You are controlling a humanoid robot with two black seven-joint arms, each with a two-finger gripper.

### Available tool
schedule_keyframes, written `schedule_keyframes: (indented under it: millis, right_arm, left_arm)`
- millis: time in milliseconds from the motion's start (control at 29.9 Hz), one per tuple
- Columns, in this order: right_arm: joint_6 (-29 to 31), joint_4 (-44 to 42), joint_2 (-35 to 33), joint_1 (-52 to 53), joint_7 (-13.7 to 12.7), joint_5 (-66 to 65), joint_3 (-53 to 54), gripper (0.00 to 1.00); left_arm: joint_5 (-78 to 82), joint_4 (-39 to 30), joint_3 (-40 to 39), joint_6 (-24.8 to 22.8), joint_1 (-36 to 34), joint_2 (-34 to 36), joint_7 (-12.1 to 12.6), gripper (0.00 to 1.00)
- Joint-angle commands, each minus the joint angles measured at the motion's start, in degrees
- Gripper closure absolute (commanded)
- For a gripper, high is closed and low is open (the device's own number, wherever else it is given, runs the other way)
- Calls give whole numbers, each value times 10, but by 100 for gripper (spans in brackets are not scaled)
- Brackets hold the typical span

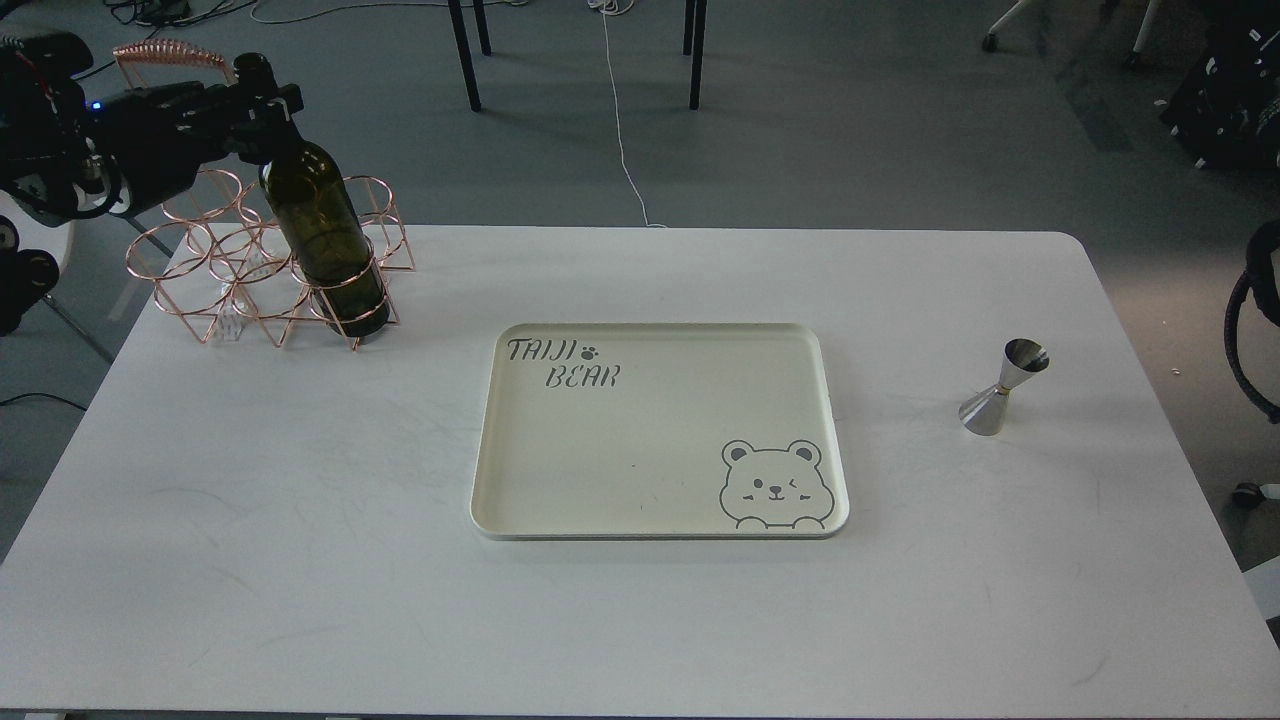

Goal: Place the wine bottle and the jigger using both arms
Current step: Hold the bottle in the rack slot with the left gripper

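White desk (300, 560) seen from above and behind, with a cream tray (660, 515) at centre bearing a printed bear and lettering, otherwise bare; presumably the target for both task items. Wine bottle (325, 225) at far left, base seated in the front right ring of a copper wire rack (215, 290), body leaning left toward the incoming arm, apparently because tilted out of its ring rather than standing free. Left tool (262, 112) at the bottle's neck, fingers on either side of the glass and closed on it just below the mouth; a grip high on the neck, probably chosen because the rack's rings block access to the body. Jigger (1003, 388) upright on the desk at far right, well apart from the tray and untouched, wide cone down and narrow waist clear for a pinch. Right arm barely in view, only a dark curved cable (1245, 330) at the right edge; right tool out of sight. Judged stage: bottle being lifted out, jigger not yet begun.
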Motion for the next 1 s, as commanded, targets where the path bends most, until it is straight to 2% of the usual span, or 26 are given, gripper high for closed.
schedule_keyframes:
  millis: [0,100,267,367,434,501,568,635,735,768,869,902,969]
  right_arm:
    - [0,0,0,0,0,-1,0,2]
    - [-1,0,0,1,0,-1,0,2]
    - [0,0,0,1,0,-1,0,2]
    - [0,0,-1,1,0,-1,0,2]
    - [0,0,-1,1,0,0,0,2]
    - [0,0,-2,1,0,0,0,2]
    - [0,0,-1,1,0,-1,0,2]
    - [0,0,-1,1,0,-1,0,2]
    - [0,0,-1,1,0,-1,0,2]
    - [0,0,0,1,0,0,0,2]
    - [0,0,1,1,0,-1,0,2]
    - [0,0,1,1,0,-1,0,2]
    - [0,0,1,1,0,-1,0,2]
  left_arm:
    - [0,0,0,-1,-1,1,1,85]
    - [-1,1,0,-1,-3,1,1,88]
    - [-2,0,-1,-1,-3,1,1,80]
    - [-5,0,-1,-1,-3,0,1,58]
    - [-6,0,-1,-1,-2,0,0,55]
    - [-8,0,-1,0,-2,1,0,44]
    - [-8,0,-2,1,-2,0,-1,27]
    - [-8,-1,-2,1,-2,0,-1,23]
    - [-8,-1,-3,6,-2,0,-2,23]
    - [-8,-1,-2,11,-2,0,-1,30]
    - [-7,-1,-1,13,-1,2,-1,64]
    - [-7,-1,-1,13,-1,2,-1,69]
    - [-8,-1,-1,13,-1,2,-1,73]
